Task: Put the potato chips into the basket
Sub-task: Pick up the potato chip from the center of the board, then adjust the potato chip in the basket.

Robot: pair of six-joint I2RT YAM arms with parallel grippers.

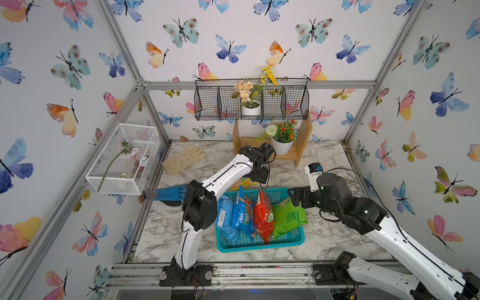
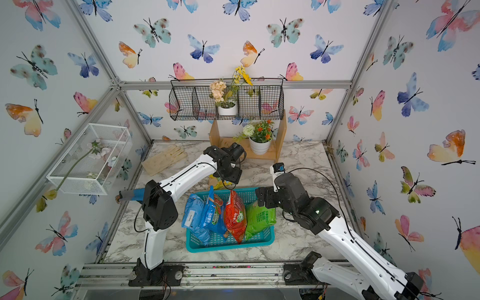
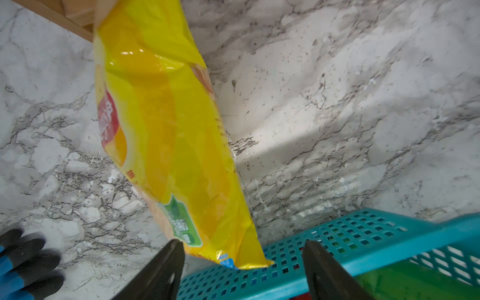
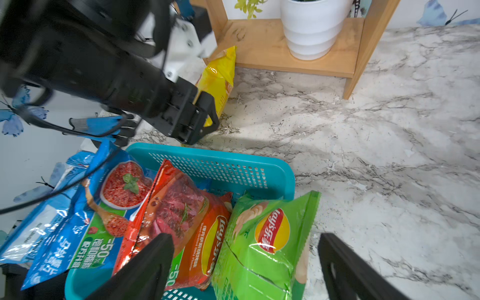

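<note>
Left gripper (image 3: 242,242) stands open at yellow bag (image 3: 166,130), behind basket (image 3: 376,255).

This is a robot test booth dressed up to look homely. Aluminium bars (image 1: 337,84) frame thin walls covered in butterfly wallpaper (image 1: 228,49). A left arm (image 1: 226,171) and a right arm (image 1: 405,241), both white and black, are bolted to a metal rail (image 1: 259,272) at the front of a marble-patterned surface (image 1: 324,233). The decoration is domestic: a black wire basket (image 1: 293,104) on the back wall, potted flowers (image 1: 283,137) on a small wooden shelf (image 1: 302,140), and a white mesh box (image 1: 117,185) on the side wall.
</note>
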